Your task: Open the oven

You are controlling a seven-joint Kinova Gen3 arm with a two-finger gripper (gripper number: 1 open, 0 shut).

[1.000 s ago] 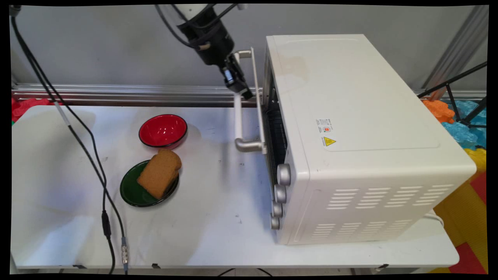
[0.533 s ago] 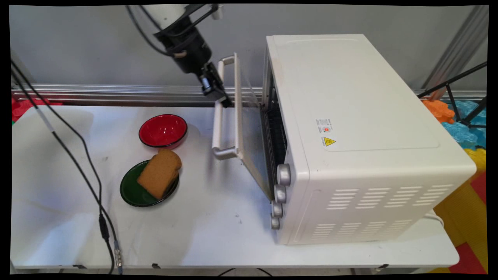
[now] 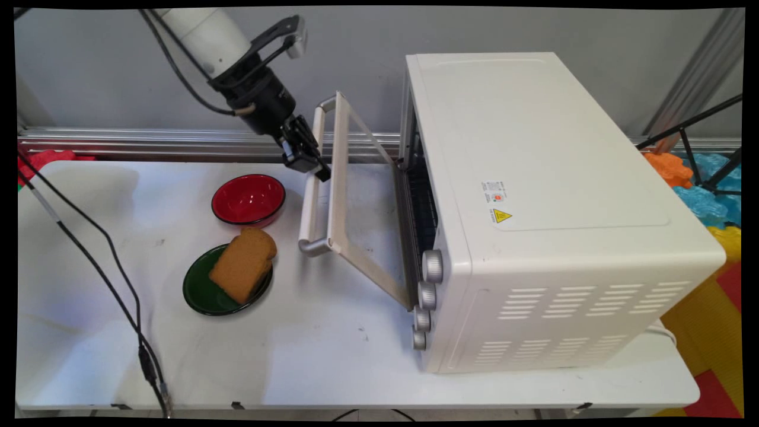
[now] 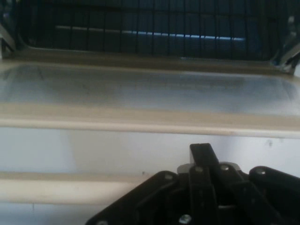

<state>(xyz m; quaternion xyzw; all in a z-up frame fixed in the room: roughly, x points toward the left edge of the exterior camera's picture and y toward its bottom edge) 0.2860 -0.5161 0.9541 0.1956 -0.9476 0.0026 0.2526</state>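
Observation:
My gripper (image 3: 312, 165) is at the upper part of the silver handle (image 3: 308, 209) of the white toaster oven's door (image 3: 363, 228), shut but not clamped around that bar. The door hangs roughly half open, tilted out from the oven (image 3: 533, 178) toward the left. In the hand view the handle (image 4: 70, 187) runs across just behind my gripper (image 4: 202, 152), with the door's glass (image 4: 140, 89) beyond it and the dark oven rack (image 4: 140, 23) at the top. A slice of brown bread (image 3: 243, 264) lies on a green plate (image 3: 198, 290) to the left of the door.
A red bowl (image 3: 248, 198) stands just behind the plate, close to the door's swing. Black cables (image 3: 112, 279) hang over the table's left side. Four silver knobs (image 3: 431, 267) line the oven's front. Coloured foam mats (image 3: 705, 196) lie right of the table.
The oven door has swung from nearly closed to about half open. My gripper has travelled left and down with the handle.

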